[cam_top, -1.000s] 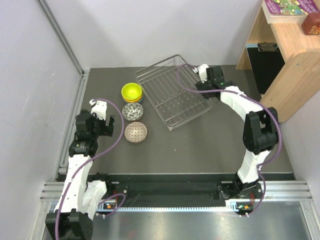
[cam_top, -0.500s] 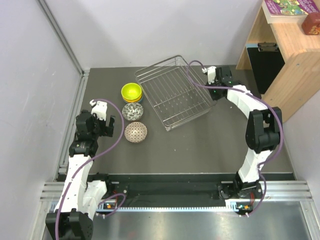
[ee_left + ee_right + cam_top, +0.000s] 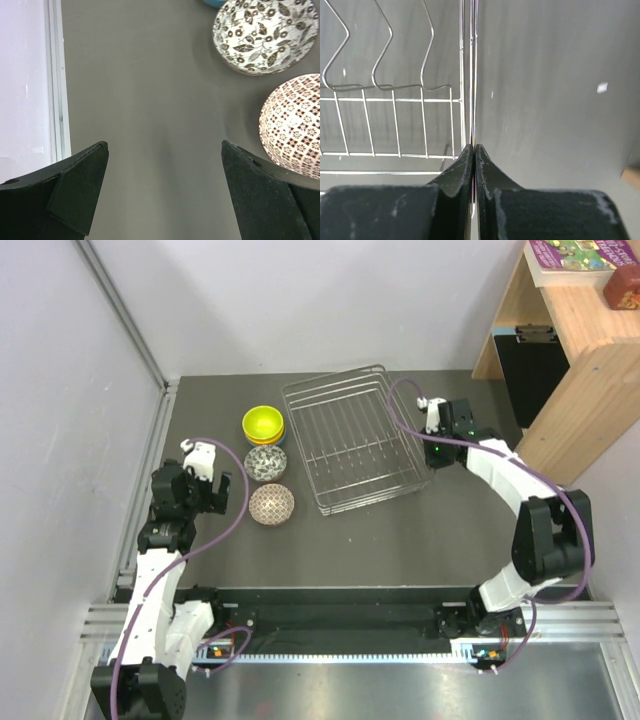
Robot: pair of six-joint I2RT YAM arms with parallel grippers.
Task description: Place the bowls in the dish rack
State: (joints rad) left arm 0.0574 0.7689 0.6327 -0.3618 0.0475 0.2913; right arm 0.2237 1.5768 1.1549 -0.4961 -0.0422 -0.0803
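The dish rack (image 3: 300, 450), a silver wire basket, lies at the table's back middle with nothing in it. My right gripper (image 3: 430, 458) is shut on its right rim wire; in the right wrist view the fingertips (image 3: 474, 146) pinch that wire (image 3: 471, 75). Left of the rack sit a lime-yellow bowl (image 3: 263, 423) stacked on a blue one (image 3: 284, 434), a white bowl with a dark leaf pattern (image 3: 265, 462) (image 3: 265, 35), and a pinkish-red patterned bowl (image 3: 271, 504) (image 3: 295, 125). My left gripper (image 3: 207, 492) (image 3: 164, 145) hangs open over bare table, left of the bowls.
A metal rail (image 3: 150, 470) and grey wall border the table's left side. A wooden shelf unit (image 3: 570, 350) with a black panel stands at the back right, close behind the right arm. A small white speck (image 3: 602, 87) lies on the mat.
The right gripper has shut on the rack's right rim and dragged it towards the table's front, turning the rack to sit squarer with the table. The left arm and the bowls have not moved.
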